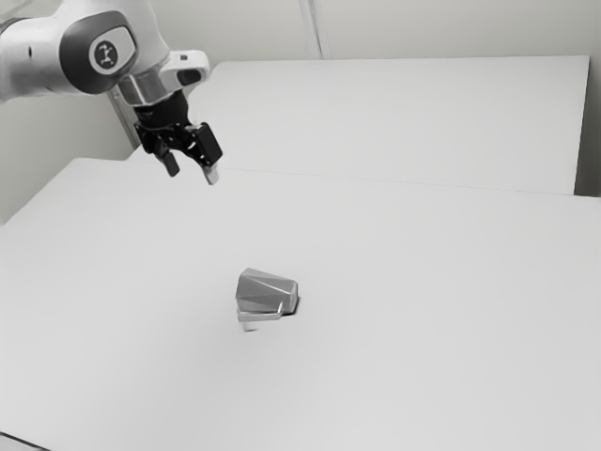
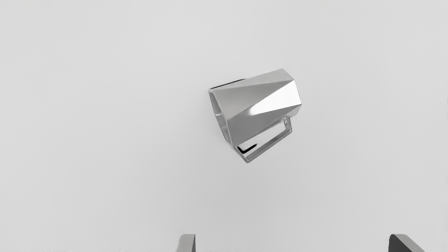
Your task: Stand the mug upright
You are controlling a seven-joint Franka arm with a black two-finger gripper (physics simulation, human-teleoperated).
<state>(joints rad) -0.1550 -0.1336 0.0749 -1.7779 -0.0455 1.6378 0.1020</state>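
Gripper, black, two-fingered: fingers spread wide, nothing between them; held above the white table, well apart from the mug. Grey faceted metallic mug: lying on its side on the tabletop, not upright. In the exterior view, its base end points to that view's right. Angular open-loop handle: out to one side, on the fingers' side in the wrist view.

Bright, soft light; white glare on mug
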